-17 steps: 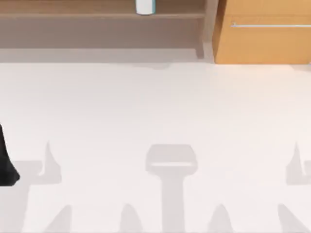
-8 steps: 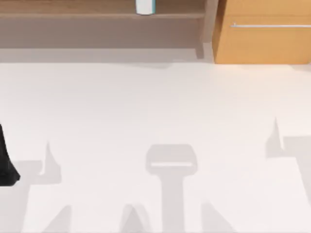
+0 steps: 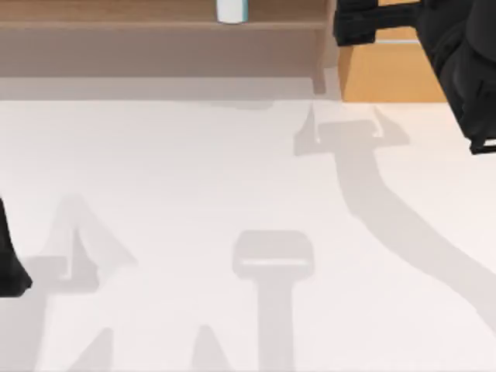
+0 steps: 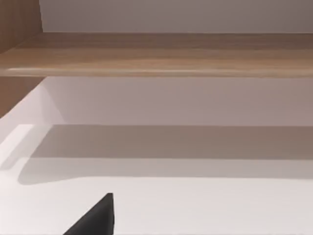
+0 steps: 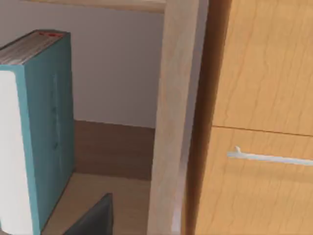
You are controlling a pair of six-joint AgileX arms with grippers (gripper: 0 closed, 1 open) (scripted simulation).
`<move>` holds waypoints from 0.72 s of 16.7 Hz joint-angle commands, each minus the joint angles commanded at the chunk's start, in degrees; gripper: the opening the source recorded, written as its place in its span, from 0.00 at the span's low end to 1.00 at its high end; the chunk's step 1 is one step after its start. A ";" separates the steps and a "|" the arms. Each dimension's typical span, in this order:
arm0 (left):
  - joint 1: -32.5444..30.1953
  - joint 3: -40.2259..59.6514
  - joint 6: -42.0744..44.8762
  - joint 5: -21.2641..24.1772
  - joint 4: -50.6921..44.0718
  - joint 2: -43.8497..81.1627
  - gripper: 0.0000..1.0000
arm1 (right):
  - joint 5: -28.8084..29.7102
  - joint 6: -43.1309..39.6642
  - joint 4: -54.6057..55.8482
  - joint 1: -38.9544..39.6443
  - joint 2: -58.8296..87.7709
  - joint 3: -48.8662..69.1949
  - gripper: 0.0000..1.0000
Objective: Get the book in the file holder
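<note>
The book (image 3: 231, 11), white with a teal-blue edge, stands upright on the wooden shelf (image 3: 116, 25) at the back of the table. In the right wrist view the book (image 5: 46, 132) is close by, showing its teal cover and white page side. My right gripper (image 3: 342, 23) hovers at the back right, just right of the shelf's upright post (image 3: 329, 54) and well to the right of the book. My left gripper (image 3: 9, 267) stays parked at the left edge of the table. The file holder is out of view.
An orange wooden cabinet (image 3: 387, 74) with a thin silver handle (image 5: 269, 157) stands at the back right, partly covered by my right arm (image 3: 465, 70). The white tabletop (image 3: 232, 178) spreads in front of the shelf, crossed by arm shadows.
My right arm has swung in from beyond the right edge to the back right, in front of the cabinet, and its shadow moved up with it. The left arm and the book are still.
</note>
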 joint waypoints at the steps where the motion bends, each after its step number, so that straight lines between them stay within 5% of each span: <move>1: 0.00 0.00 0.00 0.00 0.00 0.00 1.00 | 1.67 0.16 1.50 1.74 7.71 4.93 1.00; 7: 0.00 0.00 0.00 0.00 0.00 0.00 1.00 | 7.46 0.88 9.74 5.94 43.19 31.80 1.00; 12: 0.00 0.00 0.00 0.00 0.00 0.00 1.00 | 9.50 0.75 14.34 4.76 56.74 45.21 1.00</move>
